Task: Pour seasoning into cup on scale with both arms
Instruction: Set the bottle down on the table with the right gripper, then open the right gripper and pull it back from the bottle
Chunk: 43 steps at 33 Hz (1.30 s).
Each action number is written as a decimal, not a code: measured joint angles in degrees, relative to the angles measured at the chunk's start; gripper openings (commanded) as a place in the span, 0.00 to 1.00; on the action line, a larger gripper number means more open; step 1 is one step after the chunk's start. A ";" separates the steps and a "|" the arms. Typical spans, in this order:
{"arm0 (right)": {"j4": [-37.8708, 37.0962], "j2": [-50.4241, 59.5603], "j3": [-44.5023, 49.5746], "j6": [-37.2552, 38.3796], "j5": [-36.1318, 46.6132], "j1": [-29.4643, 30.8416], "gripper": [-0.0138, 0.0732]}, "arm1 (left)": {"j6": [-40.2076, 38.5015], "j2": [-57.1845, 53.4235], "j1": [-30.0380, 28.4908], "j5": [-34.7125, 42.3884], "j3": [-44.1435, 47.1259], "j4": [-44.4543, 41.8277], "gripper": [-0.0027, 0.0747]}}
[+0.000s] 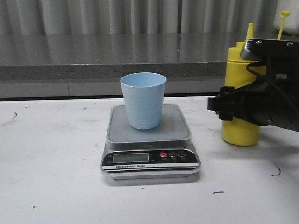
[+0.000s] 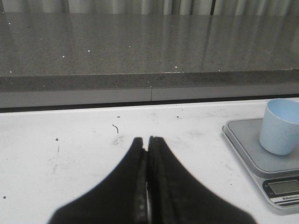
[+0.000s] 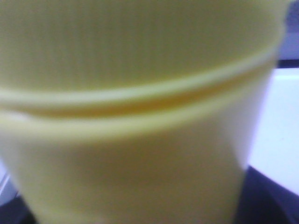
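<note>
The pale blue cup [image 1: 143, 100] stands upright on the platform of the silver-grey scale [image 1: 149, 158]. The yellow seasoning bottle [image 1: 239, 130] stands on the table right of the scale, nozzle up and cap strap hanging open. My right gripper [image 1: 223, 106] reaches in from the right and is open around the bottle's middle. The bottle [image 3: 140, 93] fills the right wrist view, with a dark finger [image 3: 275, 200] against its side. My left gripper [image 2: 147, 140] is shut and empty over the table, left of the scale [image 2: 247, 149] and cup [image 2: 279, 127]. It is out of the front view.
A grey stone ledge [image 1: 103, 70] runs along the back of the white table [image 1: 51, 177], with curtains behind it. The scale's display and red button face the front edge.
</note>
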<state>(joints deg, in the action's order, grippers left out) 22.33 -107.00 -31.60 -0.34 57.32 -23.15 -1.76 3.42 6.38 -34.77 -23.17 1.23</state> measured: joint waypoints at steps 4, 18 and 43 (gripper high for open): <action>0.00 0.11 0.55 0.00 0.68 0.00 0.86 | 0.00 0.00 0.00 0.00 0.00 0.00 0.01; -0.54 1.00 7.53 0.34 7.71 0.00 0.86 | 0.00 0.00 0.00 0.00 0.00 0.00 0.01; -5.42 1.72 21.20 1.27 10.13 0.00 0.83 | 0.00 0.00 -0.23 0.00 0.00 0.00 0.01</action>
<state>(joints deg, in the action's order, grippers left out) 16.91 -105.28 -10.41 0.93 67.45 -23.15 -1.76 3.42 6.15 -34.77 -23.17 1.23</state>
